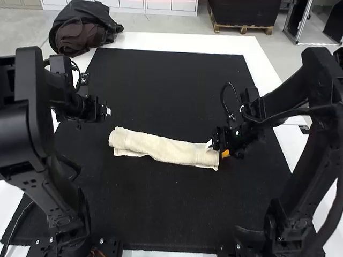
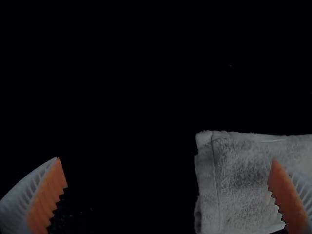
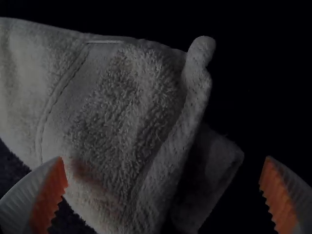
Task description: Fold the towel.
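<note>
Our left gripper (image 1: 107,111) is released, fingers apart, just beyond the towel's left end; if we close it there, we could miss the cloth or nip only its edge. The towel (image 1: 161,148) lies mid-mat on the black mat (image 1: 161,209), folded into a long strip. Our right gripper (image 1: 217,149) is spread at the right end, where layers sit unevenly, so we might catch just the top one and unfold the strip. Its long axis runs left to right, the right end slanting nearer our arms.
</note>
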### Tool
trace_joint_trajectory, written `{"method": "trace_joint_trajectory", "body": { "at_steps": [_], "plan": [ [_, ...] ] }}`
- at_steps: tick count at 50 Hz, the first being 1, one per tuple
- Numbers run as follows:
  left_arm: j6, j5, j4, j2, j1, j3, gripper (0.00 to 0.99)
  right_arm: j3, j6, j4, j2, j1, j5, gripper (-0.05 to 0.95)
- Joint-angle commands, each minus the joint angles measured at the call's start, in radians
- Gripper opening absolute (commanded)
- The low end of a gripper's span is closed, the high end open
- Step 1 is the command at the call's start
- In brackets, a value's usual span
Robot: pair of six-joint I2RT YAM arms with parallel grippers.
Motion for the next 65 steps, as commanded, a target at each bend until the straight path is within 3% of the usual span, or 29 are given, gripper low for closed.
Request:
{"method": "trace_joint_trajectory", "body": {
  "at_steps": [1, 32, 34, 36, 37, 39, 41, 65],
  "plan": [
    [-0.012, 0.008, 0.006, -0.016, -0.007, 0.023, 0.967, 0.018, 0.013, 0.003, 0.006, 0.020, -0.009, 0.91],
    [-0.012, 0.008, -0.007, -0.016, -0.007, 0.023, 0.967, -0.008, 0.036, 0.032, 0.053, 0.055, -0.008, 0.90],
    [-0.012, 0.008, -0.009, -0.016, -0.007, 0.023, 0.967, -0.010, 0.033, 0.032, 0.055, 0.060, -0.008, 0.83],
    [-0.012, 0.008, -0.011, -0.017, -0.007, 0.023, 0.967, -0.011, 0.033, 0.034, 0.055, 0.064, -0.008, 0.69],
    [-0.012, 0.008, -0.011, -0.017, -0.007, 0.021, 0.967, -0.013, 0.031, 0.036, 0.055, 0.066, -0.008, 0.58],
    [-0.012, 0.009, -0.014, -0.016, -0.007, 0.021, 0.967, -0.017, 0.031, 0.042, 0.055, 0.067, -0.011, 0.20],
    [-0.012, 0.008, -0.014, -0.017, -0.007, 0.020, 0.967, -0.020, 0.031, 0.052, 0.055, 0.067, -0.014, -0.03],
    [-0.018, 0.008, -0.021, -0.023, -0.003, 0.015, 0.967, 0.007, 0.011, -0.038, -0.100, -0.019, -0.015, -0.02]
  ]
}}
